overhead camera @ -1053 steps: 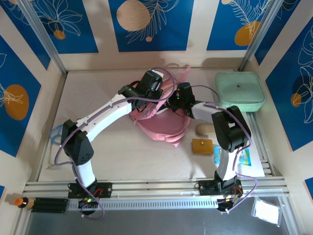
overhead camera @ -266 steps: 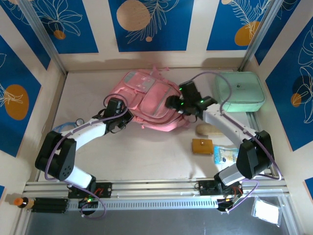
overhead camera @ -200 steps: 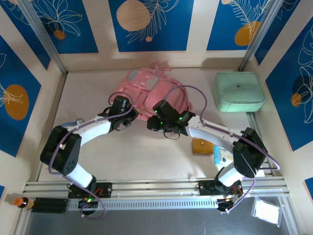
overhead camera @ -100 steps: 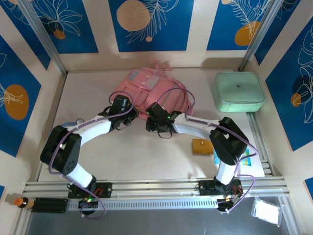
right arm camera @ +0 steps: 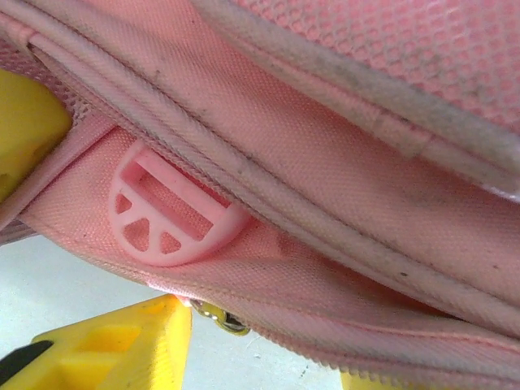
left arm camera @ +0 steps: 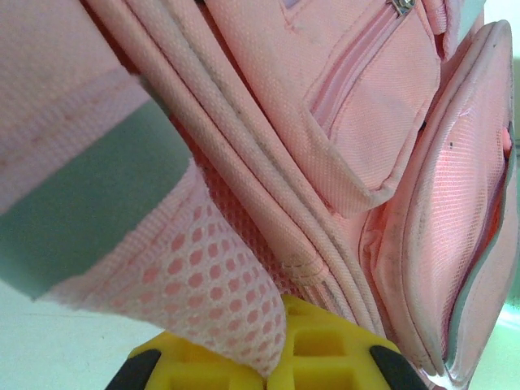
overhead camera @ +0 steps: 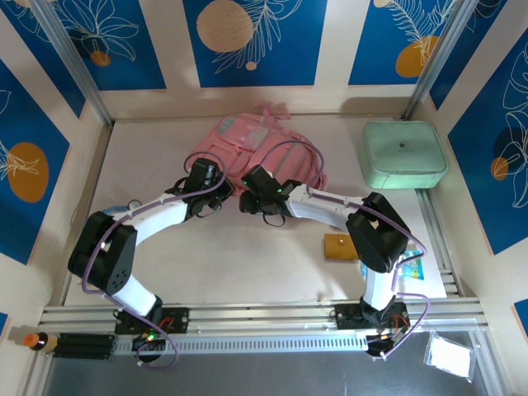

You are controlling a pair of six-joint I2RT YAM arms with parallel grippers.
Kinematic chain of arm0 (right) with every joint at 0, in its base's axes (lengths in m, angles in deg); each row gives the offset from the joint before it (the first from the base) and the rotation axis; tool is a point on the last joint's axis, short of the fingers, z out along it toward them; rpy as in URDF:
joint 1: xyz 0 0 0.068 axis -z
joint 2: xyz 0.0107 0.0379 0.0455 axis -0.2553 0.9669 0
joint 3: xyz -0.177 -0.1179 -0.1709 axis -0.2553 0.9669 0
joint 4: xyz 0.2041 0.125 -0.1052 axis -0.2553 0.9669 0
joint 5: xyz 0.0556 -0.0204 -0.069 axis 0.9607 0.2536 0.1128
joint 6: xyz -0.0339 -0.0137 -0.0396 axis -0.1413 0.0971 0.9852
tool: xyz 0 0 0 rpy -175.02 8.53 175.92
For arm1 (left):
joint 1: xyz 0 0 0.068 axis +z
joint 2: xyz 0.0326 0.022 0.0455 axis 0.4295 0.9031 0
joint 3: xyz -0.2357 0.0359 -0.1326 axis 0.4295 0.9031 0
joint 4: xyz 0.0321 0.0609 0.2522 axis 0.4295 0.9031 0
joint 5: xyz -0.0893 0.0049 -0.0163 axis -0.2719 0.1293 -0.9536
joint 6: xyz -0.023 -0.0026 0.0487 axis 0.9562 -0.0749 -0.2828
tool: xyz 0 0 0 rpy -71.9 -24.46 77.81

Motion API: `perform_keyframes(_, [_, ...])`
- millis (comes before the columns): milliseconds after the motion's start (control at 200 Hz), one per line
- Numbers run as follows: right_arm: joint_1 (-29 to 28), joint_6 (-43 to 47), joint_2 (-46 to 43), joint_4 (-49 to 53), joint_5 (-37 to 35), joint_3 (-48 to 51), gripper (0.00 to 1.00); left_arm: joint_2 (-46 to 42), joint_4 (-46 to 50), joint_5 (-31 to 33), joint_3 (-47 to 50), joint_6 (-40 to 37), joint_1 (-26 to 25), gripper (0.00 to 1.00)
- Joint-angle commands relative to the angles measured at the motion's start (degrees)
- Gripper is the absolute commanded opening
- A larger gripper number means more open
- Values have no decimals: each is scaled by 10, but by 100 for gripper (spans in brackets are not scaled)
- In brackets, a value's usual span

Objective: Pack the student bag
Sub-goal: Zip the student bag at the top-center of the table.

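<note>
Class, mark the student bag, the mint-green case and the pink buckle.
student bag (overhead camera: 256, 138), top view, front pocket.
mint-green case (overhead camera: 403, 154), top view, lid centre.
pink buckle (right arm camera: 183, 187), right wrist view, upper crossbar.

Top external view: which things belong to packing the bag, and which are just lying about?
Job: student bag; left gripper; right gripper.
Lying about, perhaps for packing: mint-green case; brown pouch; blue packet.

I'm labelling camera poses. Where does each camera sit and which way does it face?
Top external: above and behind the bases, looking down; both arms, left claw and right claw at the student bag.
Left wrist: on the left arm, against bag mesh; yellow fingers below.
Right wrist: on the right arm, against a bag seam; yellow fingers below.
All share the bag.
</note>
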Motion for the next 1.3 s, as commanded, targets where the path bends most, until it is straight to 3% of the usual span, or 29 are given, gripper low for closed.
perform_keyframes(0, [11,20,5,-36,-11,-18,53,-11,-24,-44,-23,-18,-10,0])
perform_keyframes(175, [12,16,-21,-68,22,10,66,-9,-22,-43,-26,-19,-10,0])
perform_keyframes(280, [13,3,-25,-66,16,16,67,-10,-22,-42,-27,-20,-10,0])
perform_keyframes(480, [18,-11,1,-13,-33,-14,49,-14,-20,-42,-27,-20,-10,0])
perform_keyframes(785, [16,10,9,-4,-50,-30,26,-20,-13,-34,-27,-23,-9,0])
perform_keyframes(1125, [8,62,14,-2,-64,-43,24,-17,-10,-37,-31,-25,-9,0])
perform_keyframes(1295, [9,52,17,6,-73,-43,17,-18,-5,-40,-32,-27,-5,0])
